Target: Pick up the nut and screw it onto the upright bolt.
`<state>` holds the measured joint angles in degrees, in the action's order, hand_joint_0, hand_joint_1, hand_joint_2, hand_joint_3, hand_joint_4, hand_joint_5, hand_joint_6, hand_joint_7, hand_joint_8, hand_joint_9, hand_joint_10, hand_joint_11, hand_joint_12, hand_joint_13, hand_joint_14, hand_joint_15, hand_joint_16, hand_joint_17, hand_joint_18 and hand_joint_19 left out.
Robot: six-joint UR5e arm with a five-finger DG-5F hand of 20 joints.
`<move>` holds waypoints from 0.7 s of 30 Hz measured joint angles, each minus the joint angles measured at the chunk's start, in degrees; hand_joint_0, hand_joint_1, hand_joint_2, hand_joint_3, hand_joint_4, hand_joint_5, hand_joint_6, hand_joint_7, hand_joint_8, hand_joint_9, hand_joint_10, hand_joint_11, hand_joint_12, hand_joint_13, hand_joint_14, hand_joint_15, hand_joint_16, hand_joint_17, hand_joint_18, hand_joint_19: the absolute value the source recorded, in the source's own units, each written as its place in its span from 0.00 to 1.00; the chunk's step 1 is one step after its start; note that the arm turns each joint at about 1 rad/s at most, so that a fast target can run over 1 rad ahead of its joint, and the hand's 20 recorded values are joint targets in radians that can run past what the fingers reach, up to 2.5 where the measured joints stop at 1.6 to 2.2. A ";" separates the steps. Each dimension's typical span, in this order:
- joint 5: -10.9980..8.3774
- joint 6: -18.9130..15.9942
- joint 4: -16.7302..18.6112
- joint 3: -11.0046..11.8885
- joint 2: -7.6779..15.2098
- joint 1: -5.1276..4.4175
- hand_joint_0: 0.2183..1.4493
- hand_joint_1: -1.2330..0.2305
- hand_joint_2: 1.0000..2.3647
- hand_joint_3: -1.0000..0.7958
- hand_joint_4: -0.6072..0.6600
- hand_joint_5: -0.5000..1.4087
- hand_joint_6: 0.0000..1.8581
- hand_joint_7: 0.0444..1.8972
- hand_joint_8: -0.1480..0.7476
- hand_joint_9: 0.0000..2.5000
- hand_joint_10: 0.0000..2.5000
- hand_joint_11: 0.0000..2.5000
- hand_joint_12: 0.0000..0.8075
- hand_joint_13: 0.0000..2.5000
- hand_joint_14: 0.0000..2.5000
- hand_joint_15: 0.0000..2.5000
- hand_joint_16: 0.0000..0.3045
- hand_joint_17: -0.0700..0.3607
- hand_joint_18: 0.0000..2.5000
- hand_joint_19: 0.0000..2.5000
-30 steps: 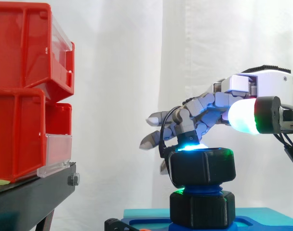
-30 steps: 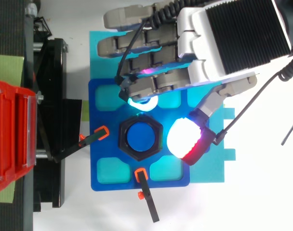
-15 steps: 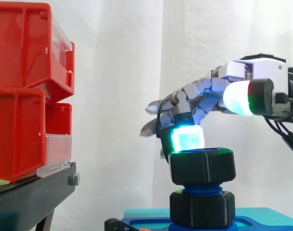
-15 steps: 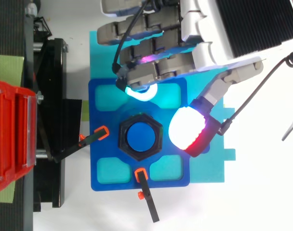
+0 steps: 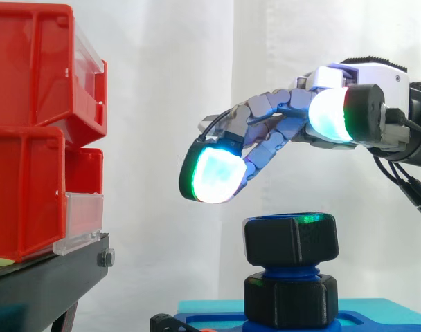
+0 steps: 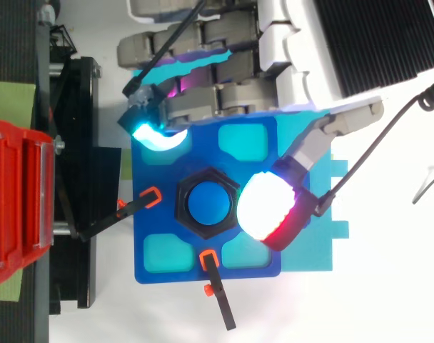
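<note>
We judge the nut (image 5: pixel 291 240) rigid, light plastic, best pinched across opposite flats; the hand (image 5: pixel 293 121) hangs above it, fingers (image 5: pixel 210 174) extended, empty.

- You get bright, even light in both views; the white curtain (image 5: pixel 162 138) across the middle of the side view is nearly washed out.
- The hand's (image 5: pixel 287 124) glowing pads (image 5: pixel 214 173) glare white at their cores.
- A green glint sits on the nut's (image 5: pixel 290 238) top rim.
- The black stand (image 5: pixel 44 290), lower left, reads dark.

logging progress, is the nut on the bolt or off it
On. The nut sits level around the top of the upright blue bolt; the open robot hand hovers above, not touching. How tight, cannot tell.
</note>
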<state>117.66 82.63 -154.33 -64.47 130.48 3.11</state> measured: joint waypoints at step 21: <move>-2.41 -1.76 -1.33 0.21 2.18 -2.65 0.23 0.81 0.00 0.28 0.68 0.23 0.27 0.50 0.42 0.29 0.00 0.00 0.37 0.13 0.00 0.00 0.11 0.33 0.00 0.00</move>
<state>115.25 80.87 -155.66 -64.26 132.66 0.45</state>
